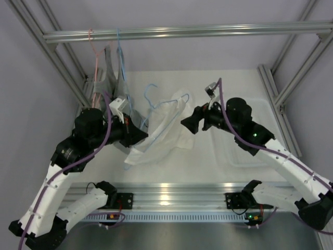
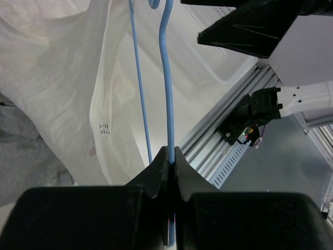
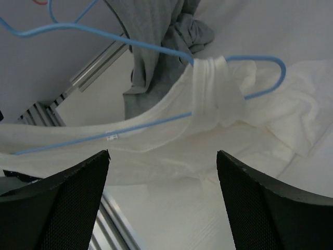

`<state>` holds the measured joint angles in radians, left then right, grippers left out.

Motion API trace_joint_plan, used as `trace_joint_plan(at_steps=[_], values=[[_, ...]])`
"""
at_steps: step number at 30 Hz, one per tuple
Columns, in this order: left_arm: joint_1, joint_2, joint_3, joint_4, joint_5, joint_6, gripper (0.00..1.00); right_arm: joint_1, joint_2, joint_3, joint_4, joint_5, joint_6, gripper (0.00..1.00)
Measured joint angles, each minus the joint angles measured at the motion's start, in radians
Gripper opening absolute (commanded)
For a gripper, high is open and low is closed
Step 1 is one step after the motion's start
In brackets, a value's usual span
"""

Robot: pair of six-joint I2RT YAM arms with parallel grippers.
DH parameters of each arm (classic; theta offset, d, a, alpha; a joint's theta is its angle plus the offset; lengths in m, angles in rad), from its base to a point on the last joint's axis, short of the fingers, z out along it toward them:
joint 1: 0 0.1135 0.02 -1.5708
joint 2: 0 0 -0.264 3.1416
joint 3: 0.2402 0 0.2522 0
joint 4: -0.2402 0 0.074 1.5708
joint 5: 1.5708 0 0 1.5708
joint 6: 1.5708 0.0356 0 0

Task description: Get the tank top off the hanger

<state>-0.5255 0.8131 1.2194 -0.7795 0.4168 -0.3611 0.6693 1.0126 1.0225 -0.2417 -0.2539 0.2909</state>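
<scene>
A white tank top (image 1: 158, 136) hangs on a blue wire hanger (image 1: 156, 107) held above the table. My left gripper (image 1: 139, 136) is shut on the hanger's wire; in the left wrist view the blue wire (image 2: 167, 94) runs straight up from between the closed fingers (image 2: 156, 174), with the tank top (image 2: 57, 94) draped to the left. My right gripper (image 1: 188, 124) is open and empty just right of the garment. In the right wrist view the strap (image 3: 210, 91) is bunched around the hanger's (image 3: 104, 34) right shoulder, ahead of my open fingers (image 3: 67, 198).
A metal rail (image 1: 187, 32) at the back carries a pink hanger (image 1: 96, 57) and another blue hanger (image 1: 122, 57) with grey garments (image 1: 112, 73). A grey garment (image 3: 166, 41) shows behind the hanger. A clear tray (image 1: 244, 130) lies at right. An aluminium rail (image 1: 171, 190) runs along the near edge.
</scene>
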Motion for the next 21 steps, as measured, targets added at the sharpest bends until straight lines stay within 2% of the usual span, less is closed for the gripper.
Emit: trace_joint_plan(at_steps=[1, 4, 6, 10, 18, 21], values=[[0.000, -0.007, -0.009, -0.002, 0.018, 0.000, 0.00, 0.035, 0.030, 0.020, 0.010, 0.040, -0.015, 0.77], [0.000, -0.018, -0.023, -0.001, 0.048, -0.005, 0.00, 0.119, 0.088, 0.054, 0.030, 0.174, -0.061, 0.73], [0.000, -0.021, -0.029, 0.002, 0.066, -0.007, 0.00, 0.150, 0.108, 0.060, 0.036, 0.251, -0.087, 0.72], [0.000, -0.026, -0.032, 0.003, 0.096, -0.007, 0.00, 0.172, 0.134, 0.064, 0.035, 0.360, -0.134, 0.63], [0.000, -0.039, -0.032, 0.014, 0.135, -0.007, 0.00, 0.173, 0.192, 0.132, 0.042, 0.429, -0.198, 0.49], [0.000, -0.043, -0.032, 0.017, 0.149, -0.007, 0.00, 0.173, 0.216, 0.140, 0.046, 0.433, -0.204, 0.48]])
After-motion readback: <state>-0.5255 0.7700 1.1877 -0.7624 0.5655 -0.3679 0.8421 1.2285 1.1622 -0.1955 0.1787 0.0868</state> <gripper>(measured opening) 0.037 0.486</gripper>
